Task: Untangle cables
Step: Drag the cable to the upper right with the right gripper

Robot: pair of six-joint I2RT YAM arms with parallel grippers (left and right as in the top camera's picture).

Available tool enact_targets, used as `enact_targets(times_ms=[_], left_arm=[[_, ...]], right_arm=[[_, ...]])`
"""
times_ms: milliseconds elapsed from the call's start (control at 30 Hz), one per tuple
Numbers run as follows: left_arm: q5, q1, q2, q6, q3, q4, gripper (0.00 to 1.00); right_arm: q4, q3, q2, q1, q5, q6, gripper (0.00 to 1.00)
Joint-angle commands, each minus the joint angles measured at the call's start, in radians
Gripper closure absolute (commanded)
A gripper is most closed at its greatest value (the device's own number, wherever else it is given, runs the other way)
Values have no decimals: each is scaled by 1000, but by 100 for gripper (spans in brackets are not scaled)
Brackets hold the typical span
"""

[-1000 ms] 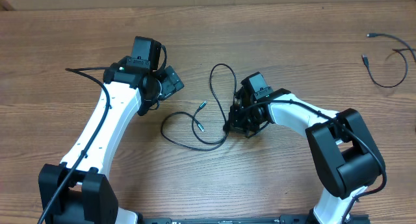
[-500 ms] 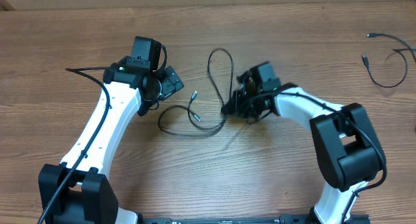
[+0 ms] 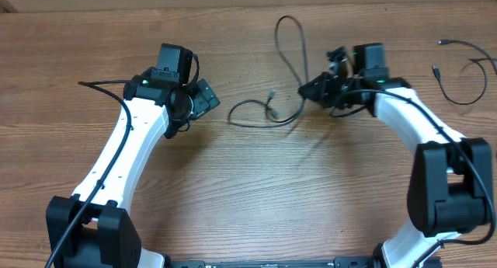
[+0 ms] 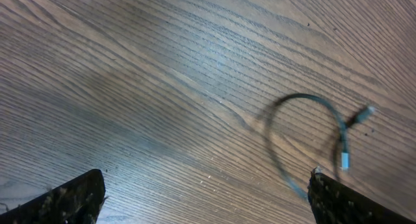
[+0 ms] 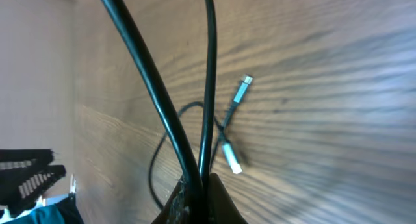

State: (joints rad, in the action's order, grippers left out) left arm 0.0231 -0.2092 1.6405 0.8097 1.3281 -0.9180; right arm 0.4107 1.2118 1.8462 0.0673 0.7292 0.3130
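Looped cable [image 3: 288,18] pinched, left jaws wide.
From above: right gripper [image 3: 306,88] squeezing it over the table [image 3: 248,190], left gripper [image 3: 210,97] spread nearby, second cable [image 3: 458,42] far right. Left wrist: fingers [image 4: 71,198] apart, loop [image 4: 305,97] above wood. Right wrist: jaws tight on two strands [image 5: 161,113].

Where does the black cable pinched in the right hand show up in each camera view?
Overhead: the cable is top centre, looping up from the right hand and trailing left.
Left wrist: a curved loop hanging above the wood, right of centre.
Right wrist: two strands rising from bottom centre to the top edge.
Shared landmark: its two pale plug ends, close together in all three.
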Motion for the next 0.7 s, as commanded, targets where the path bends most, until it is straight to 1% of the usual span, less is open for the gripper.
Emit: enact_targets(times_ms=[0,233,333,467,600,667], left_arm=[[3,-1,-2,6,4,-1,0],[3,-1,-2,6,4,-1,1],[3,-1,-2,6,4,-1,1],[3,-1,-2,6,4,-1,0],[3,-1,-2,6,4,-1,0],[3,-1,-2,6,4,-1,0]], right_arm=[[-16,28,-43,-63,72,-58,96],[-108,28,-44,-215,105,-64,96],[-190,28,-44,-282,223,-160,96],[-266,28,-45,-364,304,-187,96],[-278,28,-45,-430,312,-193,96],[-267,28,-45,-456,312,-219,96]])
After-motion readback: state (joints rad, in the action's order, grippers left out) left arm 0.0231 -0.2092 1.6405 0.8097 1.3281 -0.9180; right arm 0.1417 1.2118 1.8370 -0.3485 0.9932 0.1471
